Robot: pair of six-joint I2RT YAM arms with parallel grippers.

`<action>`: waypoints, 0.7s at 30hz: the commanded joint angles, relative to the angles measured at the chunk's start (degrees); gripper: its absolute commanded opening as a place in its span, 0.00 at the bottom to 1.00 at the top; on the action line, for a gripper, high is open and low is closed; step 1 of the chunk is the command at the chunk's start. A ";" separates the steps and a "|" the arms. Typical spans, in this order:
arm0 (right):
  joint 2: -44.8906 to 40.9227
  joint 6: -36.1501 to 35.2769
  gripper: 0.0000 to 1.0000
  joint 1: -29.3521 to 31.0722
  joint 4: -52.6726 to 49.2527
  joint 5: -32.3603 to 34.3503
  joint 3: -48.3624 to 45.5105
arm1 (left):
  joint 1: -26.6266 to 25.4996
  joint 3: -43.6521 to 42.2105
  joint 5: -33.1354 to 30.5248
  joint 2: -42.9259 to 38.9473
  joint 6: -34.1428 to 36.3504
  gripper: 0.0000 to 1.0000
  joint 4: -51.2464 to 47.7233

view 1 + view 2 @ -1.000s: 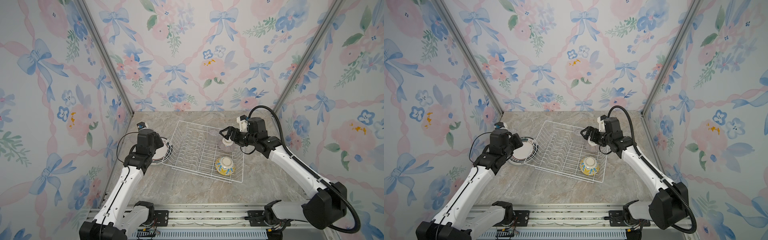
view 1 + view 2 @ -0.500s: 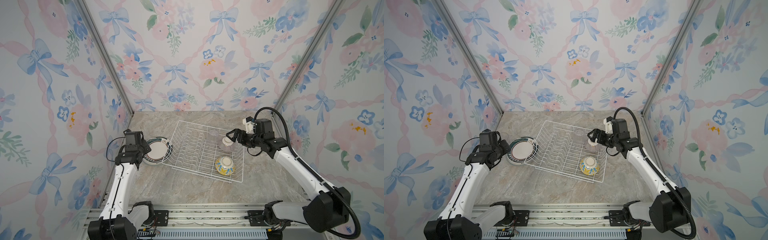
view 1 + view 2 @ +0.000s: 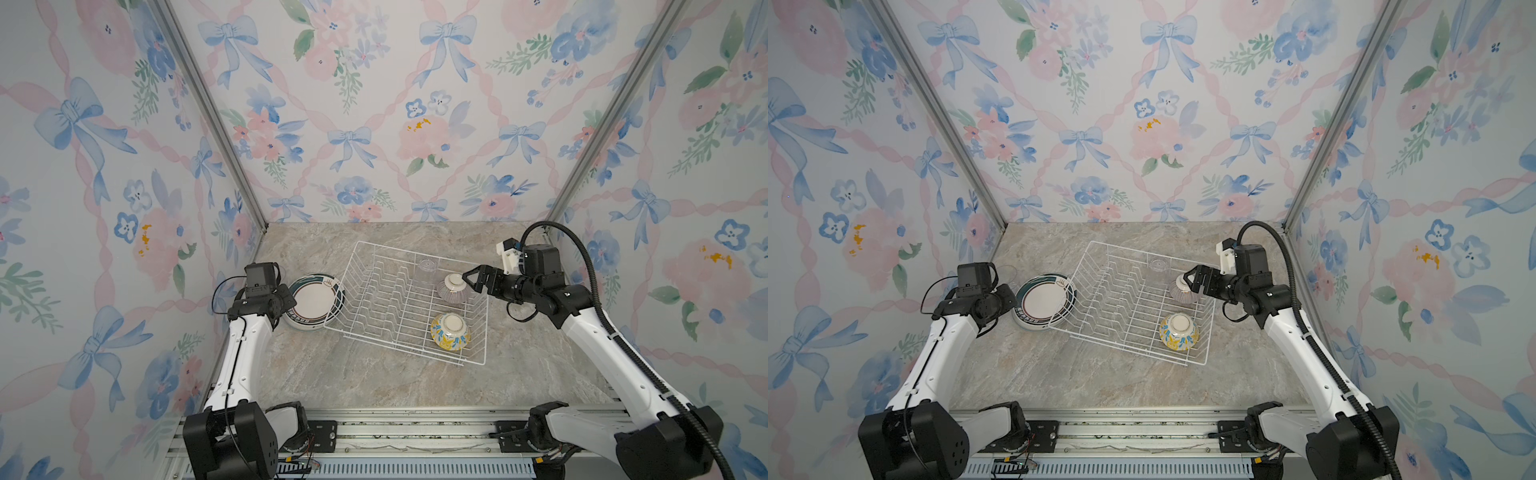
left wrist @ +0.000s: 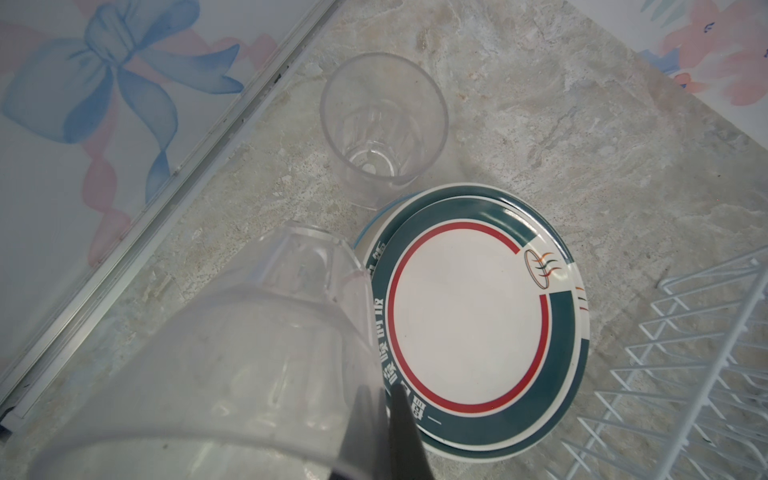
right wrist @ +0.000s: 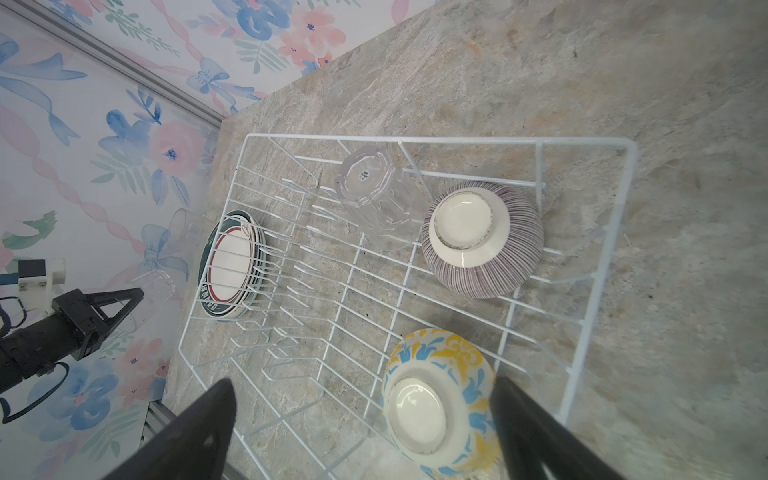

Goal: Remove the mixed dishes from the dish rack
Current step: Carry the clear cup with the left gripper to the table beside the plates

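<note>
**Left claw** (image 4: 380,392): shut hard on the wall of the held cup (image 4: 249,353), a clear one pinched at its mouth. One finger appears to sit inside and one outside. The cup is tilted, its base pointing out towards the stacked plates (image 4: 469,316). It is clear of the dish rack (image 3: 374,299), on that rack's left.

**Right claw** (image 3: 469,281): jaws spread wide, nothing in them. It hangs over the right side of the rack, close by the purple-striped bowl (image 3: 453,289).

**In the rack**: an inverted cup (image 3: 426,270), the striped bowl just beside it, and the floral bowl (image 3: 449,331) nearer the front. Both bowls are upside down.

**Already out**: the plates, lying against the rack's left wall, and a standing cup (image 4: 382,124) upright on the worktop (image 3: 353,382) just behind them.

**Step in hand** (my judgement): setting the held cup down on the left.

**Recommendations:**
- Level the cup so its base faces the worktop squarely before lowering.
- Aim for bare worktop near the standing cup, clear of the plate rim. In the left wrist view the base overlaps that rim, though its height above cannot be told.
- Move slowly, since a rim pinch lets the cup pivot.
- Open only once the base bears fully, then lift straight up so neither finger drags the wall.
</note>
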 commanded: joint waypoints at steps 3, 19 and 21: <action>-0.97 -1.23 0.97 -0.71 -2.34 0.82 -1.12 | 1.70 2.55 -0.29 3.09 4.24 0.00 -0.39; -2.81 -1.69 0.97 -0.84 -3.21 2.50 -2.12 | 3.33 7.01 3.11 13.00 5.31 0.00 -0.28; -3.00 -1.78 0.97 -0.92 -3.28 2.71 -2.43 | 3.39 7.54 3.34 14.10 5.48 0.00 -0.29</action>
